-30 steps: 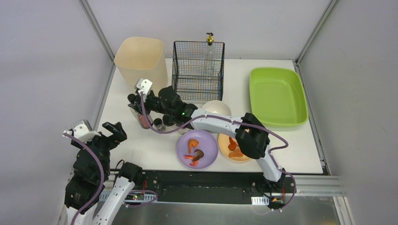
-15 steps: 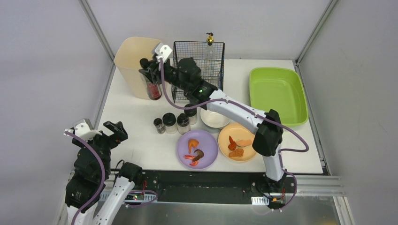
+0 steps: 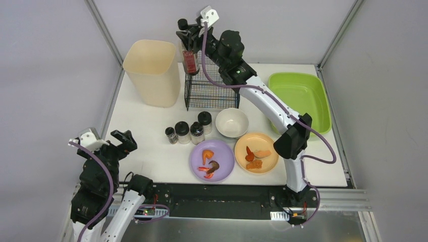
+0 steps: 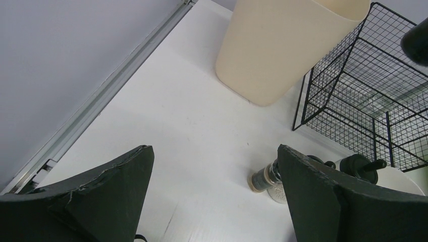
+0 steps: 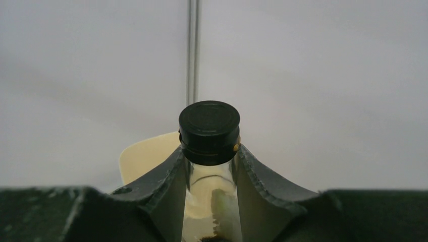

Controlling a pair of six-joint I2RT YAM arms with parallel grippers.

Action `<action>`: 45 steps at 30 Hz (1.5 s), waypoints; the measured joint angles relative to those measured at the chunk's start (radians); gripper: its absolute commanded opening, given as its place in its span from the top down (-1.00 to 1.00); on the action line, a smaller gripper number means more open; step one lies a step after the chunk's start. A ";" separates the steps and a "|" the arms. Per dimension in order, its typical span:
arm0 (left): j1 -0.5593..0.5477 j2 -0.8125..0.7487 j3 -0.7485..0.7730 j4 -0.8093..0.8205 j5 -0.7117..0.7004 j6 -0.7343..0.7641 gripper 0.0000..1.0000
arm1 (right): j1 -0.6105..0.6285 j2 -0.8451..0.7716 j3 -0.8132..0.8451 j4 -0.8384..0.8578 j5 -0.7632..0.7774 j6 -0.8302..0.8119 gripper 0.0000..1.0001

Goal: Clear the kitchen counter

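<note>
The kitchen counter [image 3: 141,126] is a white tabletop. My right gripper [image 3: 189,44] is shut on the neck of a glass bottle [image 3: 191,63] with red contents and a black cap. It holds the bottle high above the front left corner of the black wire basket [image 3: 212,85]. In the right wrist view the jaws [image 5: 211,166] clamp just below the cap [image 5: 209,123]. My left gripper [image 3: 116,143] is open and empty above the counter's near left corner, its fingers [image 4: 111,186] wide apart.
A beige bin [image 3: 151,70] stands at the back left and a lime-green tub [image 3: 298,103] at the right. Several spice jars [image 3: 182,132], a white bowl [image 3: 232,122], a purple plate [image 3: 212,160] and an orange plate [image 3: 256,153] with food scraps sit mid-counter.
My right gripper has lifted the red bottle from beside the spice jars, carried it past the bin, and raised it over the basket's corner. The left arm has not moved.
</note>
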 measured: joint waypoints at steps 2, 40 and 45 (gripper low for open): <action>0.003 0.000 0.000 0.000 0.004 0.000 -0.93 | -0.016 0.026 0.061 -0.004 0.007 -0.004 1.00; 0.160 0.076 -0.010 0.030 0.194 0.002 -0.93 | -0.184 0.385 0.360 0.107 0.059 0.030 1.00; 0.165 0.077 -0.010 0.030 0.207 0.002 -0.93 | -0.195 0.391 0.360 0.123 0.063 0.034 1.00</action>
